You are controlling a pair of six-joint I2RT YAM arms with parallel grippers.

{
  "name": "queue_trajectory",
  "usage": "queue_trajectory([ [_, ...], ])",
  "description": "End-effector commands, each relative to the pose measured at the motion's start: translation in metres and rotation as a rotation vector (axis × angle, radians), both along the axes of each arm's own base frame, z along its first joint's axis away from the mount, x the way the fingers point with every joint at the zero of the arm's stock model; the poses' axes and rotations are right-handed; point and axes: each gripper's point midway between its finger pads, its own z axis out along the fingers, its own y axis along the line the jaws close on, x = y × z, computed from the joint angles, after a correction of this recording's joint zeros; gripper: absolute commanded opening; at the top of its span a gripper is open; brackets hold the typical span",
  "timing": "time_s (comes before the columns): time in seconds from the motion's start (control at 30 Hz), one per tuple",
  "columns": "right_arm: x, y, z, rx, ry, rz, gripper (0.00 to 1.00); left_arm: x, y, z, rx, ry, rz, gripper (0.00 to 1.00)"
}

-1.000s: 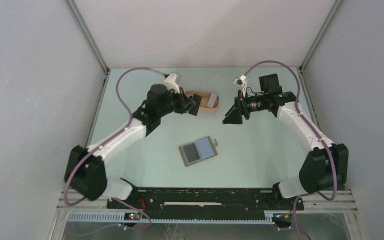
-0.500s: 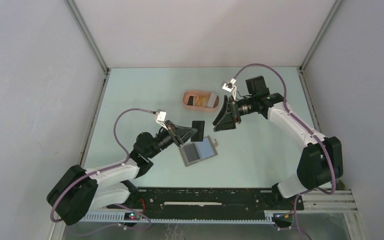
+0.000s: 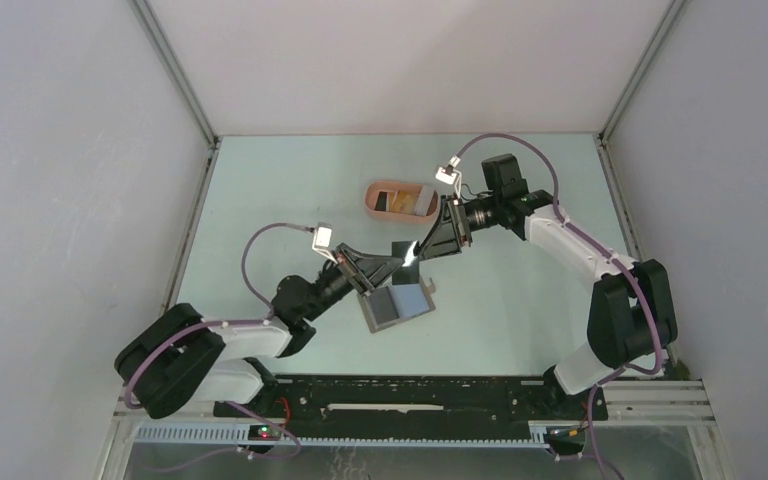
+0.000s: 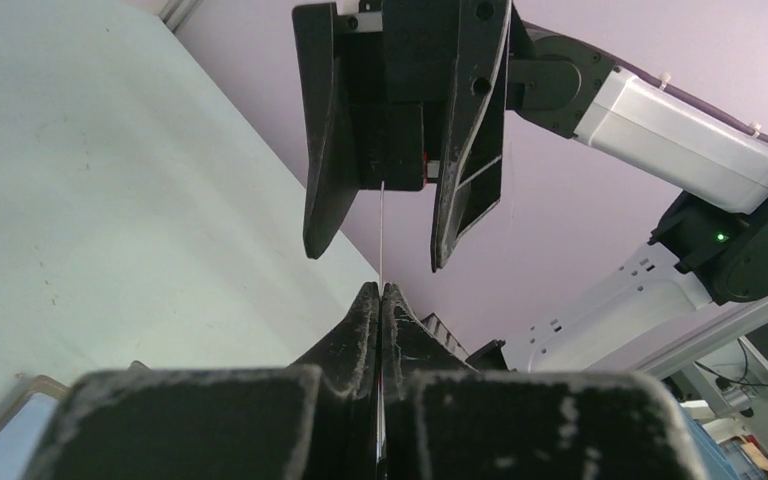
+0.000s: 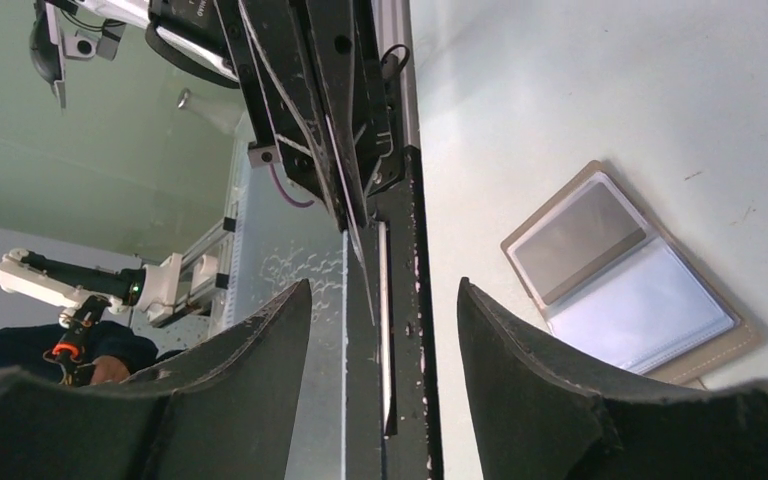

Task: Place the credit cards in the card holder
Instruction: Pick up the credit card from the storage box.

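Status: black card (image 3: 401,248) mid-air in left gripper (image 3: 392,262), right gripper (image 3: 420,250) around it.
Your left gripper is clamped tight on the black card, edge-on, pointing toward 2 o'clock. Your right gripper faces it from 2 o'clock, jaws spread wide either side of the card's free end, no contact visible. The card holder (image 3: 398,303) lies open on the table (image 3: 260,200), 6 o'clock of the card. The pink tray (image 3: 372,195) with more cards (image 3: 408,203) sits at 12 o'clock.

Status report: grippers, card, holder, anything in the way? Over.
Left gripper shut on black card, held off table. Right gripper open, straddling card. Card holder open flat, pockets clear.
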Motion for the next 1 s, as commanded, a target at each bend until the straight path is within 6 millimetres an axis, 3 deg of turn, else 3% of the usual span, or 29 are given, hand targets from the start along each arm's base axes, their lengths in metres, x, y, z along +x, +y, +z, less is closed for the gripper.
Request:
queue_trajectory([
  [0.0, 0.0, 0.004, 0.017, 0.038, -0.008, 0.005, 0.63, -0.003, -0.006, 0.021, -0.066, -0.039, -0.016, 0.0],
  [0.37, -0.004, 0.006, 0.021, 0.067, 0.027, 0.037, 0.27, -0.002, -0.012, 0.015, -0.06, -0.017, -0.021, 0.01],
  [0.5, -0.007, 0.008, 0.021, 0.077, 0.037, 0.061, 0.02, -0.002, -0.013, 0.013, -0.057, -0.007, -0.024, 0.06],
  [0.6, -0.008, 0.007, 0.02, 0.079, 0.022, 0.065, 0.0, -0.002, -0.01, 0.007, -0.048, 0.004, -0.009, 0.17],
  [0.7, -0.005, 0.005, 0.016, 0.058, -0.018, 0.038, 0.0, 0.0, 0.001, -0.002, -0.018, 0.014, 0.043, 0.35],
  [0.83, 0.008, 0.0, -0.003, -0.035, -0.105, -0.042, 0.0, 0.004, 0.023, -0.033, 0.124, 0.047, 0.148, 0.52],
  [0.97, 0.016, 0.0, -0.024, -0.113, -0.087, -0.073, 0.0, 0.008, 0.049, -0.073, 0.401, 0.094, 0.252, 0.56],
])
